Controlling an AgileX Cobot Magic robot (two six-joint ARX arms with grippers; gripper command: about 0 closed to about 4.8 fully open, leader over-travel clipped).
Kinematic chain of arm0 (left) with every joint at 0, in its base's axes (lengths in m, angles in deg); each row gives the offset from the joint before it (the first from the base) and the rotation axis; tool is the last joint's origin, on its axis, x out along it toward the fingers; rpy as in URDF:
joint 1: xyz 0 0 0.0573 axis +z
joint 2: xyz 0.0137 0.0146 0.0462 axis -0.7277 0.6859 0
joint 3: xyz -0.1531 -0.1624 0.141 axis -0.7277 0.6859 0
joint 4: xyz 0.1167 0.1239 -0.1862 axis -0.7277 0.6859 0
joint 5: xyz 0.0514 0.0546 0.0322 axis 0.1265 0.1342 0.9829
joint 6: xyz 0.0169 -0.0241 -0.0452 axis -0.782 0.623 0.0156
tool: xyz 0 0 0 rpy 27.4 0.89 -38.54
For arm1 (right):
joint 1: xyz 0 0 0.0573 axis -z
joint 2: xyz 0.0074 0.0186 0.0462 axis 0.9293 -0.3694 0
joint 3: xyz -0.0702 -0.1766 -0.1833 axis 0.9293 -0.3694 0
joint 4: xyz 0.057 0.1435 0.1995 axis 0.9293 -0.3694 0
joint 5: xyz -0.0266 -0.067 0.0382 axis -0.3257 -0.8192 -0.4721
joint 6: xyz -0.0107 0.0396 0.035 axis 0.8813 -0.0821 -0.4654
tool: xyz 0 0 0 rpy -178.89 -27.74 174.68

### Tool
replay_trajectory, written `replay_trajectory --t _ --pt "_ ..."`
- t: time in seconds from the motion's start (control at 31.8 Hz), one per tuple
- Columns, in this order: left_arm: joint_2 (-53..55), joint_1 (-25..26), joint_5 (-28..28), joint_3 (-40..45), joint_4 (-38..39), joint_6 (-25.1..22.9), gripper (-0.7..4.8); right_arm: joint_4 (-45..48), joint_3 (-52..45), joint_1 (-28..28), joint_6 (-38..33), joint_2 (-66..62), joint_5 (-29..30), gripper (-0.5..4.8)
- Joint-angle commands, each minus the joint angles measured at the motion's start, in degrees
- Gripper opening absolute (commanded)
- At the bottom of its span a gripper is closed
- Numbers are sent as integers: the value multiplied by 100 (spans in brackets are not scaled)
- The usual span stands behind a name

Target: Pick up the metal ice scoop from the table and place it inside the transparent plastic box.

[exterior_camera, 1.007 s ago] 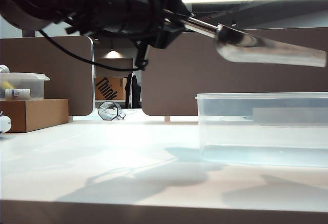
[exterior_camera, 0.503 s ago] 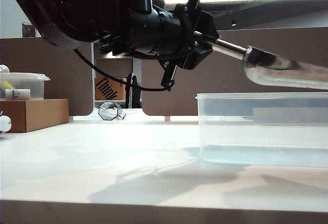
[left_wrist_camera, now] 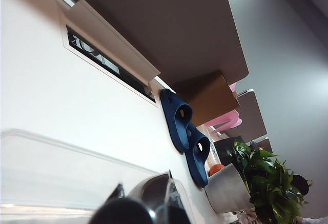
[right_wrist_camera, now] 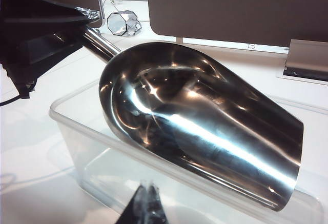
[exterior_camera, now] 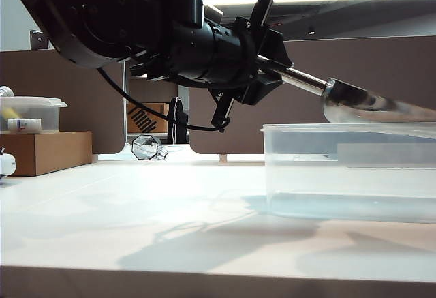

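above the transparent plastic box [exterior_camera: 349, 168] on the table [exterior_camera: 136, 209], the left gripper [exterior_camera: 262, 59] clamps the handle of the metal ice scoop [right_wrist_camera: 200, 116], bowl tilted over the rim. the right gripper's [right_wrist_camera: 146, 208] jaws are shut, empty.
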Motion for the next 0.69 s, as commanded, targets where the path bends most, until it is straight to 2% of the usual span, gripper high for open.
replay_trajectory --t 0.03,0.13,0.22,0.35,0.41,0.6,0.69 --pt "-20 -7 -81 -26 -138 15 41 66 4 0 -2 -4 9 -1" --pt "-22 -7 -81 -26 -142 20 87 66 4 -2 -2 -4 9 -1" --pt "-22 -7 -81 -26 -142 35 162 66 4 -2 -2 -4 9 -1" --pt "-22 -7 -81 -26 -144 35 220 66 4 -9 -2 -4 9 -1" --pt "-22 -7 -81 -26 -144 35 241 66 4 -13 -2 -4 9 -1" --pt "-31 22 -105 -26 -149 33 248 66 4 -15 -2 -4 9 -1" --pt "-35 114 -321 -26 -258 35 268 66 4 -15 -2 -4 9 -1"
